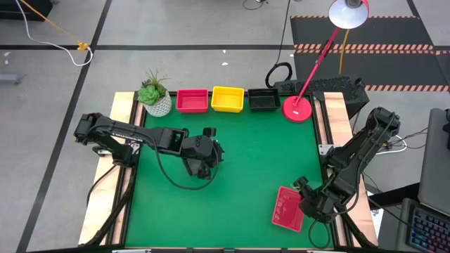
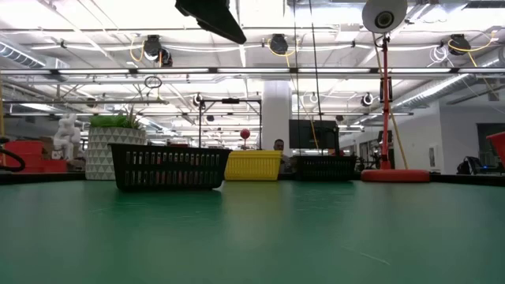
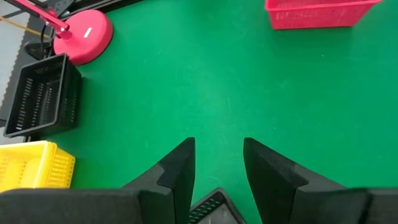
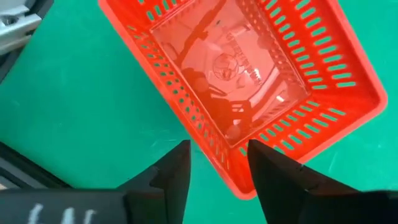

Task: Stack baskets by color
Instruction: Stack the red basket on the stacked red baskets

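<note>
A red basket (image 1: 192, 100), a yellow basket (image 1: 227, 99) and a black basket (image 1: 264, 100) stand in a row along the far edge. A second black basket (image 2: 167, 167) rests on its bottom on the green table, left of the middle. Well above it, my left gripper (image 3: 217, 143) stands open with only bare table between its fingertips. Near the right front corner a second red basket (image 1: 287, 209) has my right gripper (image 4: 217, 146) open above its wall. My right gripper is still above a long wall of the red basket (image 4: 219, 163), close to a corner, with one finger to each side of it. The fingers come steeply from above, still clear of the wall. At the low view's right border the basket's red edge (image 2: 498, 148) shows above the table line.
A white plant pot (image 1: 156, 104) stands at the far left of the row and a round red lamp base (image 1: 297, 109) at its right, the lamp's stem slanting up over the far right corner. Wooden rails (image 1: 124, 112) run along both sides. The green middle lies bare.
</note>
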You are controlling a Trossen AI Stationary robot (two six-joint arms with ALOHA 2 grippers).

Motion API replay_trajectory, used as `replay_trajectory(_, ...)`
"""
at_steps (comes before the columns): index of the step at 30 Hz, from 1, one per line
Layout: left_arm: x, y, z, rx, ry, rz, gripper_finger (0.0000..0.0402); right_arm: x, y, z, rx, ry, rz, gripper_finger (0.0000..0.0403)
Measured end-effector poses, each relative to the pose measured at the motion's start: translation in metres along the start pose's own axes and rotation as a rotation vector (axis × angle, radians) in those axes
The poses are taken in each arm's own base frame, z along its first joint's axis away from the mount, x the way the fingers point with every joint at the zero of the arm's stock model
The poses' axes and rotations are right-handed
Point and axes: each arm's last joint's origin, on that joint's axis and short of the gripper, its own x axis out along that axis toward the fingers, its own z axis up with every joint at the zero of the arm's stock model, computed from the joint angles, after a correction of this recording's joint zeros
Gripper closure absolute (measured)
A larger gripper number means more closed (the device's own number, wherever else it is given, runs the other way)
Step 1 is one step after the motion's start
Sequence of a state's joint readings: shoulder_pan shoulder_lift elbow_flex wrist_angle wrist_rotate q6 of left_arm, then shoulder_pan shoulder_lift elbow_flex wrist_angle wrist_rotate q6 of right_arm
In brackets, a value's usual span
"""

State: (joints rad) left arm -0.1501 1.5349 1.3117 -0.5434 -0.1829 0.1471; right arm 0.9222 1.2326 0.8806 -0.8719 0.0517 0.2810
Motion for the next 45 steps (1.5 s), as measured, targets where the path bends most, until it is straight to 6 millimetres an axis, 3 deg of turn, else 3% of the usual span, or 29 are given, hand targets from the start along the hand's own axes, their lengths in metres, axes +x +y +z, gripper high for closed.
replay_trajectory(8,0.0,0.0,0.0,-0.002,-0.001,0.0,0.0263,0.016,-0.001,-0.006,-0.039,-0.019,0.011,0.0288)
replay_trajectory(25,0.0,0.0,0.002,0.0,-0.023,0.002,0.0263,0.021,-0.001,-0.008,-0.093,-0.024,0.025,0.0294)
replay_trajectory(36,0.0,0.0,0.002,0.0,-0.023,0.002,0.0263,0.021,-0.001,-0.006,-0.116,-0.045,0.013,0.0389)
replay_trajectory(45,0.0,0.0,0.002,-0.005,-0.024,0.002,0.0263,0.021,0.0,0.0,-0.018,-0.124,-0.02,0.0393)
